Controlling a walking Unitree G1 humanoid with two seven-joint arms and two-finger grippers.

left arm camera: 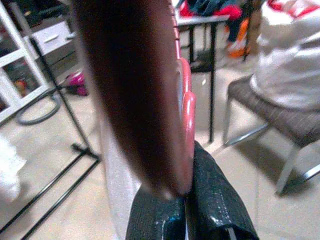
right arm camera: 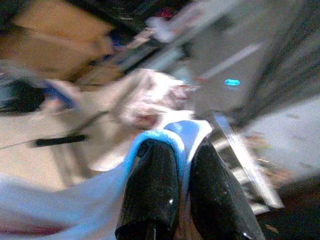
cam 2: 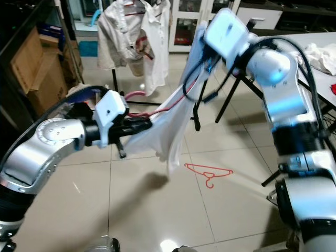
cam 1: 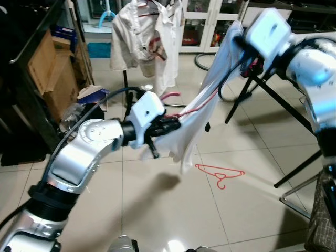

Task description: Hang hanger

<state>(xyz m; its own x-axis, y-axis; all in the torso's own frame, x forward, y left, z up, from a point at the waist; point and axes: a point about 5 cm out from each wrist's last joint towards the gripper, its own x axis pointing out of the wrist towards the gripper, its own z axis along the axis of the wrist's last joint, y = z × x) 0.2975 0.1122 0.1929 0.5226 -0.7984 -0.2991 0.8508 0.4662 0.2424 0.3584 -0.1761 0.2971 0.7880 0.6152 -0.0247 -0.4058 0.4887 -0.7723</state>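
Left eye view: both grippers stretching a white shirt mid-air over the tile floor.
Left gripper [cam 1: 170,125] pinches the shirt [cam 1: 202,113] and its pink hanger [left arm camera: 187,112]; right gripper [right arm camera: 185,165] clamps the collar. Spare red hanger [cam 1: 220,174] lies below; clothes rack [cam 1: 147,37] stands beyond.

Head views are bright and mostly sharp, with overhead glare spots on the glossy floor tiles [cam 1: 173,244] and a soft shadow beneath the left gripper [cam 1: 170,123]. Both wrist views are blurred, the right one dim.
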